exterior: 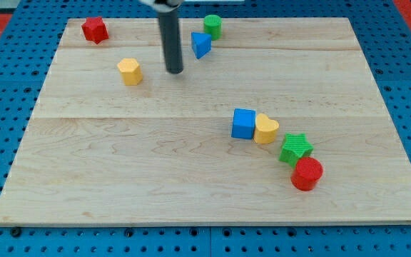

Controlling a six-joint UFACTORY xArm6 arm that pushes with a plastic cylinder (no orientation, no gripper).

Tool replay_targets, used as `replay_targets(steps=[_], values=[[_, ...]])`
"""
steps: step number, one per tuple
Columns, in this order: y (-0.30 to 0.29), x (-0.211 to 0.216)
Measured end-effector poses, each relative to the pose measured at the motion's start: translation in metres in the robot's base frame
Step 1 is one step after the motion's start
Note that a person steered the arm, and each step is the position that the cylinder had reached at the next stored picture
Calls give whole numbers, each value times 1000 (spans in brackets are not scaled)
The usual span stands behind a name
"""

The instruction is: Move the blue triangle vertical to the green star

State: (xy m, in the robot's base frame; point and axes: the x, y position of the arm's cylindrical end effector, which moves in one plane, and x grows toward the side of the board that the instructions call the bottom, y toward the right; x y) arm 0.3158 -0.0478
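The pale wooden board (120, 178) carries, just right of my tip (175, 71), a blue triangle (200, 45) and green cylinder (212, 26), to its left a yellow block (130, 71) and red block (95, 30), and well below-right a touching chain of blue cube (243, 123), yellow heart (265, 129), green star (295, 148), red cylinder (307, 174).
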Motion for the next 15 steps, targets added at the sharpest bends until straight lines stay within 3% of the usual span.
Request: replay_targets(steps=[1,2,3,5,6,7,8,11,12,15], values=[[-15,-29],[31,-41],[115,-47],[79,-72],[156,-75],[187,-74],[159,-46],[243,-47],[243,-68],[201,-40]])
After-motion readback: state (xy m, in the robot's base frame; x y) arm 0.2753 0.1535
